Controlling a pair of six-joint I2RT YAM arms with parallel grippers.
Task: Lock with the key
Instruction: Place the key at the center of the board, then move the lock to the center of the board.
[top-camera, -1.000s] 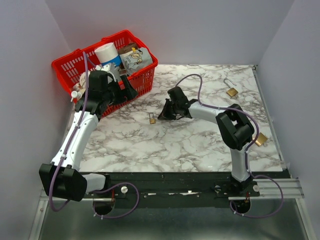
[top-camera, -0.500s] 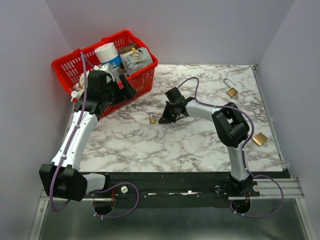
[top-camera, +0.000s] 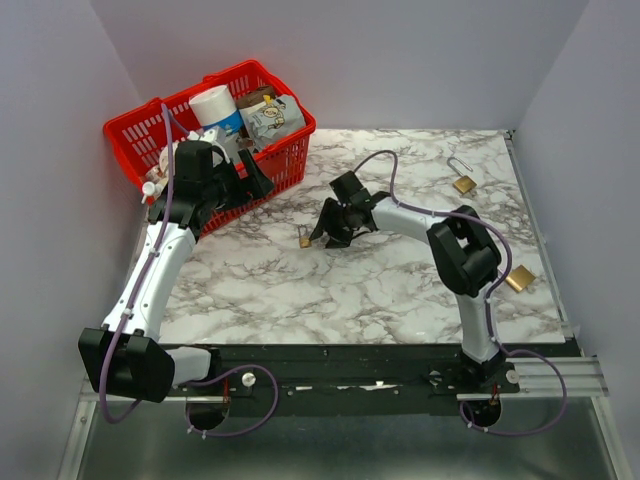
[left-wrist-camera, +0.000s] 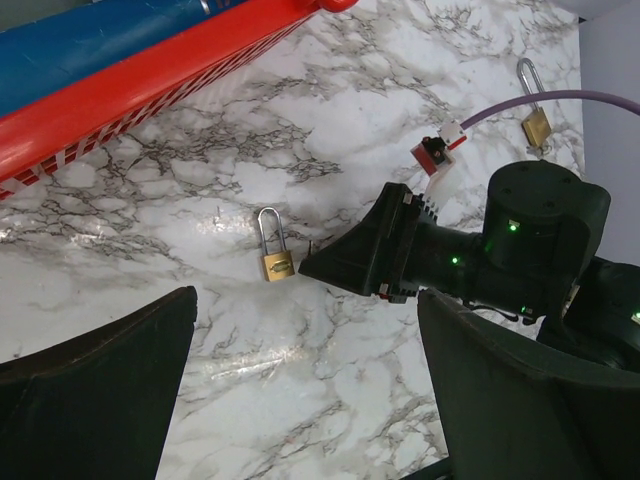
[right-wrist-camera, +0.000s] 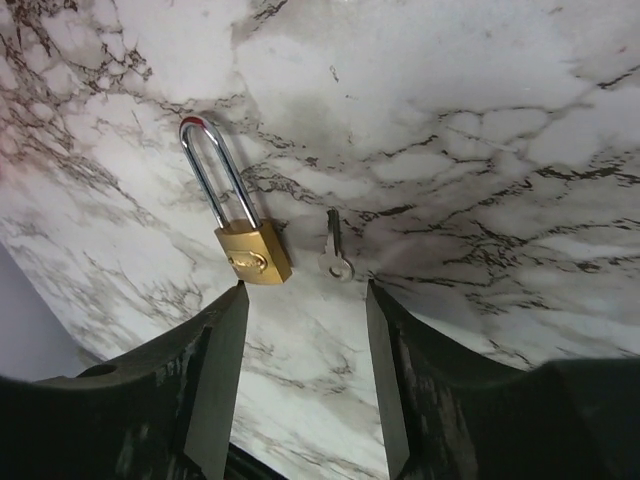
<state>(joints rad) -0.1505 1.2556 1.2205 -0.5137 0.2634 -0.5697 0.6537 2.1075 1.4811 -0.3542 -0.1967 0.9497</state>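
Observation:
A small brass padlock (right-wrist-camera: 250, 250) with a long silver shackle lies flat on the marble table (right-wrist-camera: 480, 120). A small silver key (right-wrist-camera: 337, 255) lies just to its right, apart from it. My right gripper (right-wrist-camera: 305, 295) is open, low over the table, its fingertips just short of the padlock and key and holding nothing. From above, the padlock (top-camera: 304, 238) sits just left of the right gripper (top-camera: 325, 232). My left gripper (left-wrist-camera: 310, 400) hangs wide open and empty above the table, looking down on the padlock (left-wrist-camera: 273, 262). It hovers beside the basket (top-camera: 255, 178).
A red basket (top-camera: 150, 125) full of groceries stands at the back left. A second padlock (top-camera: 463, 183) with an open shackle lies at the back right. A brass lock body (top-camera: 519, 278) lies near the right edge. The right arm's purple cable (top-camera: 400, 165) arches over the table.
The right gripper's jaws have gone from shut to open, and the gripper has edged left toward the padlock. The left arm has not moved.

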